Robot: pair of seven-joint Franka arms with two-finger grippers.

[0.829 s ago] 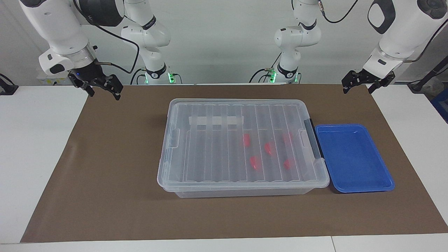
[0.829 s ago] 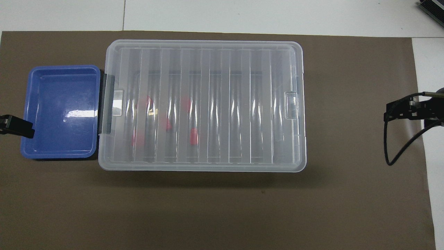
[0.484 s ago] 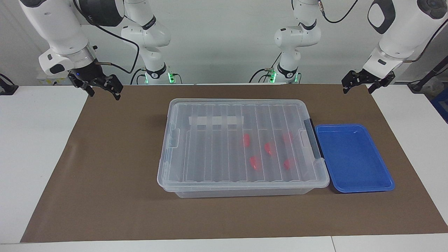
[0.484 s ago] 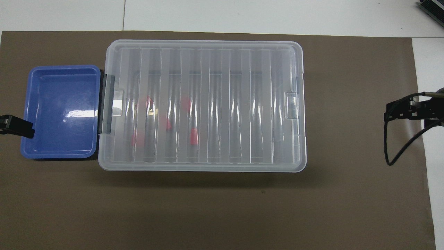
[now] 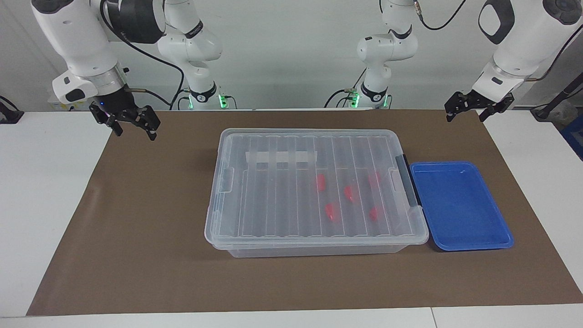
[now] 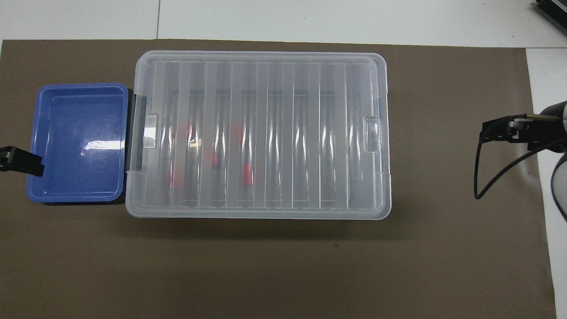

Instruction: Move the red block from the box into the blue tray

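brown matting (image 5: 150, 218) covers the middle of a white table (image 5: 45, 191), with a pale wall at the robots' end. on the mat sits the box (image 5: 314, 187), a clear bin with its ribbed lid shut, a white tape strip (image 5: 281, 157) on the side wall toward the robots and a dark grey latch (image 5: 407, 187) on the end facing the left arm. five red blocks lie inside it, seen through the lid, all in the half toward the left arm's end; one red block (image 5: 320, 182) lies nearest the box's middle. the blue tray (image 5: 460, 207) rests on the mat just beside the latch end of the box, holding nothing. the left end effector (image 5: 465, 109) hangs over the blue tray's outer edge, fingers spread and holding nothing; the left arm waits. the right end effector (image 5: 132, 123) hangs over the mat's edge at the right arm's end, well apart from the box, fingers likewise spread and empty.
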